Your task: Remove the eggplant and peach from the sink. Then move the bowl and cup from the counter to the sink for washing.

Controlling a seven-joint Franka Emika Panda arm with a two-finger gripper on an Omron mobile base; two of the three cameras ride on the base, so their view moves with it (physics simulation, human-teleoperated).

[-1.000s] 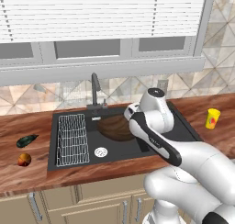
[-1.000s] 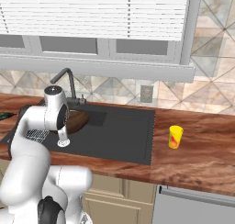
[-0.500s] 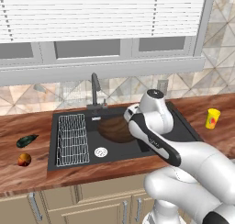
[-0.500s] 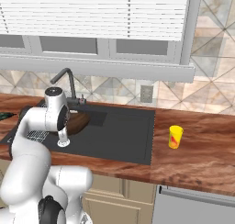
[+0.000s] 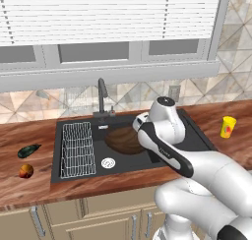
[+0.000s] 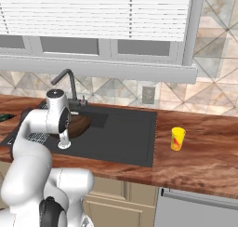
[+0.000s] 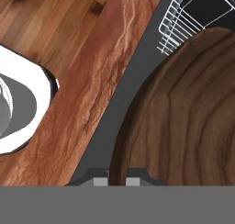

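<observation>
Wood-grain counter point(image 5: 44, 185) held dark tapered eggplant point(image 5: 28, 150) and round orange-red peach point(image 5: 26, 170), left of black sink point(image 5: 192, 135) | gripper point(image 7: 117, 181) nearly closed, pinching wide brown wooden bowl point(image 5: 123, 139) rim over basin | yellow cup point(image 6: 177, 138) stood on counter, right.

Gripper point(image 7: 116, 181) pinched closed, arm low

Left base view looks from behind the arm, forward and down over the sink point(image 5: 197, 135); right base view faces the same sink point(image 6: 139, 142) from the other side; hand view sits close above the bowl point(image 7: 193, 126) beside the counter point(image 7: 92, 90) front edge.
</observation>
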